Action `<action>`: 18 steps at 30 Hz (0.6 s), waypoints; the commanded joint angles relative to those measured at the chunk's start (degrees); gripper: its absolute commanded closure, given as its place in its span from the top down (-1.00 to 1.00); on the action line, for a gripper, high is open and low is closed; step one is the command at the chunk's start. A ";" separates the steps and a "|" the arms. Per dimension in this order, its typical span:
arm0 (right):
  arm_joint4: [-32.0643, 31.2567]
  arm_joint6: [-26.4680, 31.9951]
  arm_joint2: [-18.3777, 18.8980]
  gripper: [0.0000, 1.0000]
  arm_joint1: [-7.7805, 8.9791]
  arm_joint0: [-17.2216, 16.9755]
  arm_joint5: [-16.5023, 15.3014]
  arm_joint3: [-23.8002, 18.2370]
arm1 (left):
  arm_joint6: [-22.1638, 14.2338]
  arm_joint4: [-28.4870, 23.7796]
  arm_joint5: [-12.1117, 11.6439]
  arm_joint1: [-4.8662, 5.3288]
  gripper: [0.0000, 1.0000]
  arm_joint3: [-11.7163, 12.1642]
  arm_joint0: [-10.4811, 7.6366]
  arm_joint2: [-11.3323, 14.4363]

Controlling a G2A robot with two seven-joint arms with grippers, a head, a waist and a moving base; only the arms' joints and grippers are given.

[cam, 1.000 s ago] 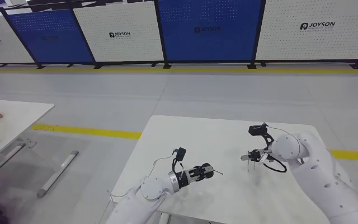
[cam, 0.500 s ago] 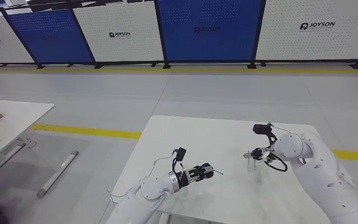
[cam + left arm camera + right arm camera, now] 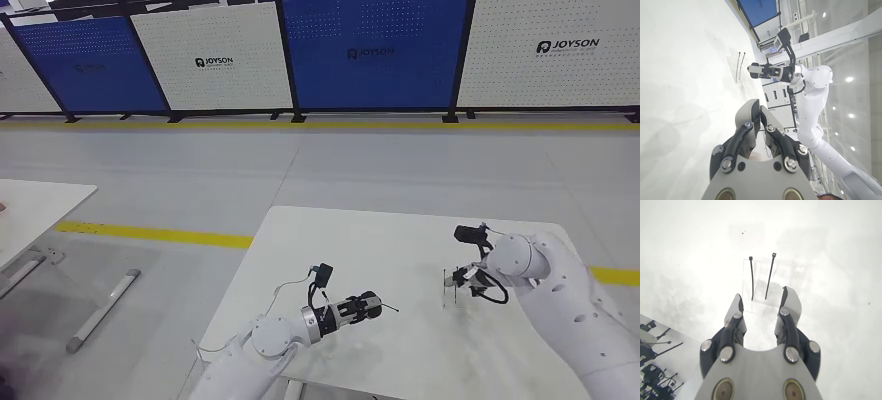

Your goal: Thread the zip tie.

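Closest in, toward the counter's [image 3: 330,230] near left corner, the left end effector [image 3: 759,106] is pressed together. A thin dark strand [image 3: 390,308] sticks out past its tip. It is probably a zip tie, though it is too fine to be sure.

Farther in, on the right half of the counter, the right end effector [image 3: 762,293] hangs part open well above a clear plate [image 3: 791,275]. Two black zip ties lie on this plate, a left-hand one [image 3: 752,277] and a right-hand one [image 3: 770,275]. Their tails point toward the end effector and their heads away. They do not touch, but they lie closer together at the tails than at the heads.

The step in hand looks like picking up one tie. The part-open fingers [image 3: 785,294] bracket both tails, so closing straight below would likely catch both ties. It would be better to move sideways until only one tie sits between the pads, or to grip nearer the heads, where the gap is wider. The ties lie flat, so the fingertips must come right down onto the plate. That calls for a slow descent, since the plate looks slick and may slide or tip under pressure. A grip partway along the tie would leave the tail free for threading.

No other object on the counter stands between the two arms. Beyond the far edge, a yellow floor line [image 3: 150,234] runs past, another table [image 3: 40,200] stands off to the left, and blue and white panels [image 3: 370,50] line the back.
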 commanded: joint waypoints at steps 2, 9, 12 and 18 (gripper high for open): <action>0.25 -0.40 -0.59 -0.20 -0.49 0.60 0.23 1.50 | 0.00 0.00 0.00 0.00 -1.00 0.00 0.00 0.00; 0.43 -0.72 -1.78 -0.18 -1.48 1.65 0.66 3.99 | 0.00 0.00 0.00 0.00 -1.00 0.00 0.00 0.00; 0.26 -0.75 -2.38 -0.22 -1.93 2.13 1.04 5.09 | 0.00 0.00 0.00 0.00 -1.00 0.00 0.00 0.00; 0.68 -1.03 -3.37 -0.28 -2.95 3.29 0.91 7.84 | 0.00 0.00 0.00 0.00 -1.00 0.00 0.00 0.00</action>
